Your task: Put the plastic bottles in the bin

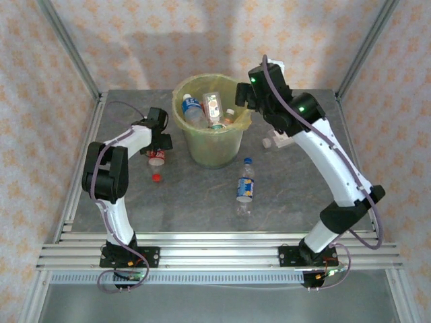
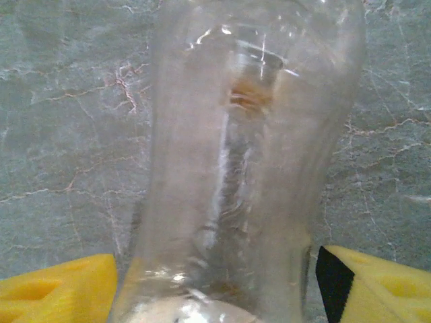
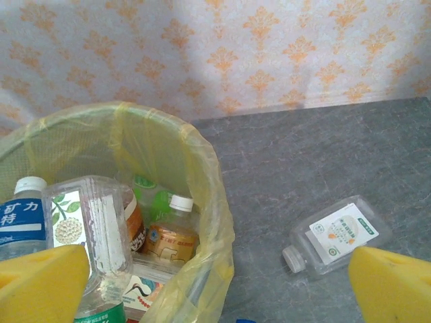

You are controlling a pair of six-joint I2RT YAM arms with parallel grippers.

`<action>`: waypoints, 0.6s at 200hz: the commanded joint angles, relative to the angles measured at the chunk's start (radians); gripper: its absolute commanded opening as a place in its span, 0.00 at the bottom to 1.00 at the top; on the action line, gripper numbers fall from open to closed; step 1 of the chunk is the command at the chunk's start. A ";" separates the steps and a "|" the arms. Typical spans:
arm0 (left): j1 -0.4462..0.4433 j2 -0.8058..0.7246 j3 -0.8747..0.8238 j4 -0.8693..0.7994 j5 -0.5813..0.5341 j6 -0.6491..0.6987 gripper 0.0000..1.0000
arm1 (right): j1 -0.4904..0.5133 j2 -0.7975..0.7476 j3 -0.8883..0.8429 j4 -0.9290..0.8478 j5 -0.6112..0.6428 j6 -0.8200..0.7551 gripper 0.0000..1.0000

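Note:
The bin (image 1: 217,151) stands at the table's back middle, its yellow bag (image 3: 205,161) over the rim, with several plastic bottles (image 3: 172,232) inside. My right gripper (image 3: 215,296) hangs open and empty above the bin's right rim (image 1: 244,94). Left of the bin, my left gripper (image 1: 159,142) is down over a red-labelled bottle (image 1: 156,158). In the left wrist view that clear bottle (image 2: 242,168) lies between the yellow fingers (image 2: 54,293), with a thin gap at the right pad. A blue-capped, blue-labelled bottle (image 1: 246,187) lies in front of the bin. A white-labelled one (image 3: 337,235) lies to the bin's right.
A red cap (image 1: 156,177) is on the red-labelled bottle near the left arm. Metal frame posts and patterned walls close in the back and sides. An aluminium rail (image 1: 215,252) runs along the front.

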 commanded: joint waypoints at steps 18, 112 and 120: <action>0.008 0.028 -0.007 0.029 0.019 -0.028 0.75 | -0.002 -0.043 -0.036 0.049 0.016 0.023 0.99; 0.009 -0.093 -0.013 0.003 -0.009 -0.031 0.46 | -0.002 -0.102 -0.127 0.118 -0.006 0.021 0.99; 0.009 -0.127 -0.014 -0.006 -0.016 -0.025 0.44 | -0.002 -0.112 -0.138 0.124 0.002 0.025 0.99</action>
